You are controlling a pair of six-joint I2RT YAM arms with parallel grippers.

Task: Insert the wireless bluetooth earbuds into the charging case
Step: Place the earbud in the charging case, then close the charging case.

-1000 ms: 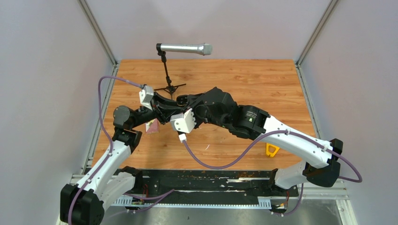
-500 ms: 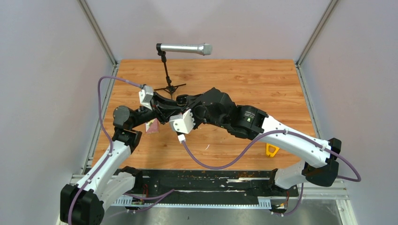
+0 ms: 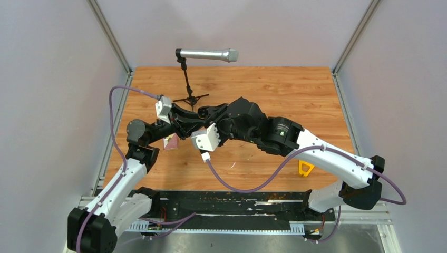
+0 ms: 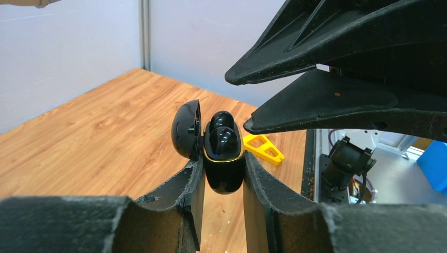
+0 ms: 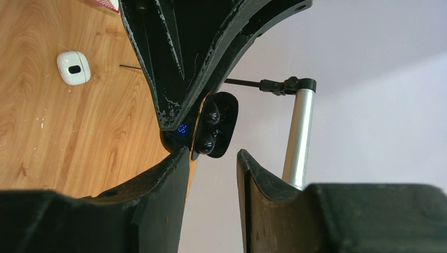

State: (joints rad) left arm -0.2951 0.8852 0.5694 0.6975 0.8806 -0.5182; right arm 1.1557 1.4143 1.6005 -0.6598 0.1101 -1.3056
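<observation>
Case (image 4: 224, 171) clamped between left fingers (image 4: 182, 192), buds (image 4: 222, 138) seated

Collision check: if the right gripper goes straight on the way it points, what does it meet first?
Most likely the open black case, earbuds inside, clamped in the left gripper. It sits just ahead of the right gripper, a little off-centre from the gap between its fingers. Depth is unclear.
</observation>
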